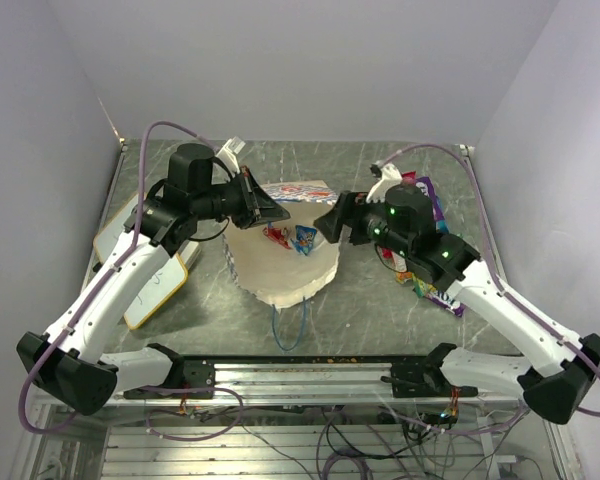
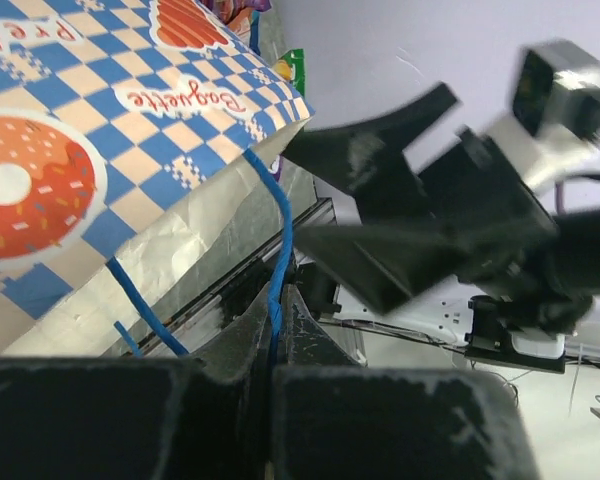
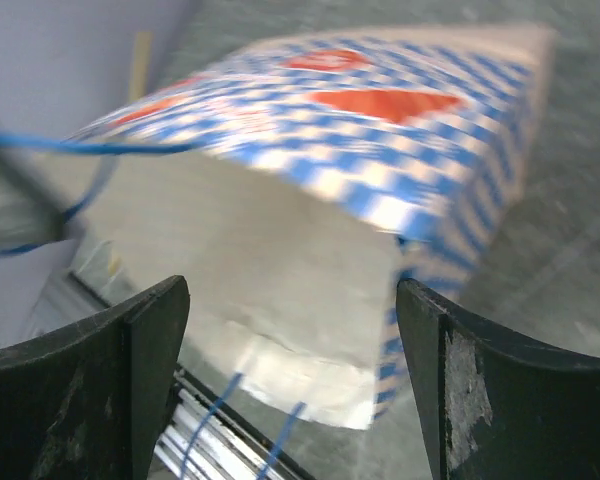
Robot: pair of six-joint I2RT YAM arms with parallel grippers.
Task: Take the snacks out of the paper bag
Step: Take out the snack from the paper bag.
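Paper bag [image 1: 285, 270]: blue cord [image 2: 280, 250] pinched in left gripper [image 2: 278, 312]; right gripper [image 3: 292, 290] spread; whiteboard [image 1: 158, 292] under left arm [image 1: 110, 295]

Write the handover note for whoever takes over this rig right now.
Left gripper: shut on the paper bag's blue cord handle, holding the mouth open.
Right gripper: open, empty, facing the mouth.
Done: purple packet and other packets lie on the table right of the bag.
Left: red packet and blue packet in the bag.

The left gripper [image 1: 276, 211] and right gripper [image 1: 326, 222] flank the open paper bag [image 1: 280, 272], snacks [image 1: 296, 238] visible inside.
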